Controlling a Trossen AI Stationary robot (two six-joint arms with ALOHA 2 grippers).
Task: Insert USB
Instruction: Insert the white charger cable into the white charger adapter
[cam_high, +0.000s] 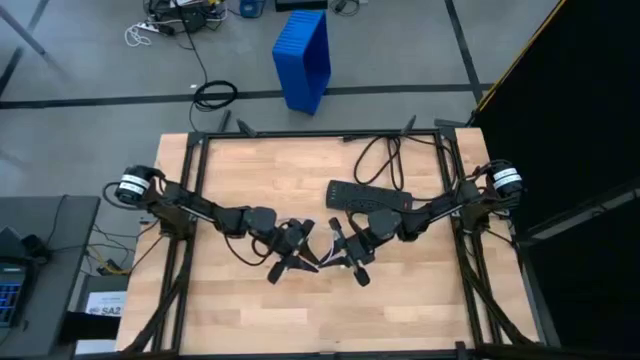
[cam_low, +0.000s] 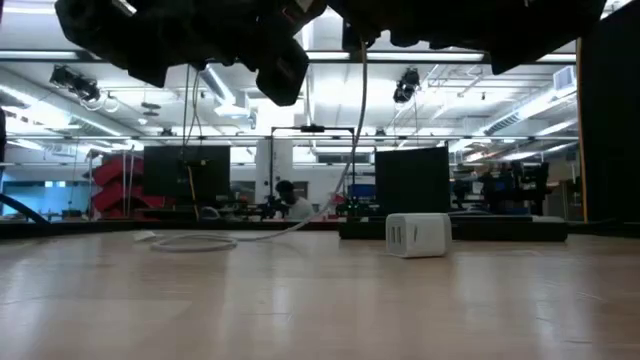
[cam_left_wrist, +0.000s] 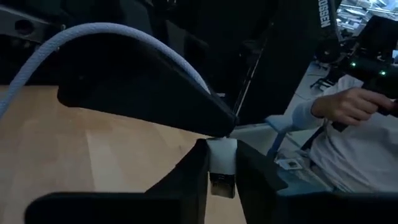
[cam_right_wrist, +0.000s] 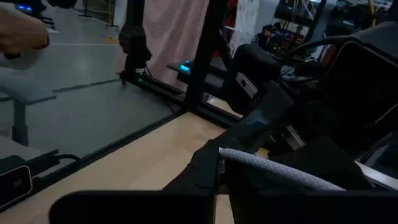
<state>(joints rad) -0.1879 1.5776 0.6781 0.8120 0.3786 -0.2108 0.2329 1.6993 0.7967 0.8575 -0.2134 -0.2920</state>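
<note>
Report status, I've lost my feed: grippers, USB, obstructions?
Left gripper shut on USB plug, mid-table. Right gripper shut on its cable. White charger cube on table, apart. No obstruction seen.

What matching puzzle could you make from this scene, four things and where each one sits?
Things:
1. USB plug
2. white charger cube
3. blue bin
4. black power strip

Places:
A. on the floor beyond the table
B. pinched between the fingers of the left hand
C. lying flat on the wood by the right arm, black cord attached
D. standing on the wood, in front of the strip

Pairs: 1-B, 2-D, 3-A, 4-C.
</note>
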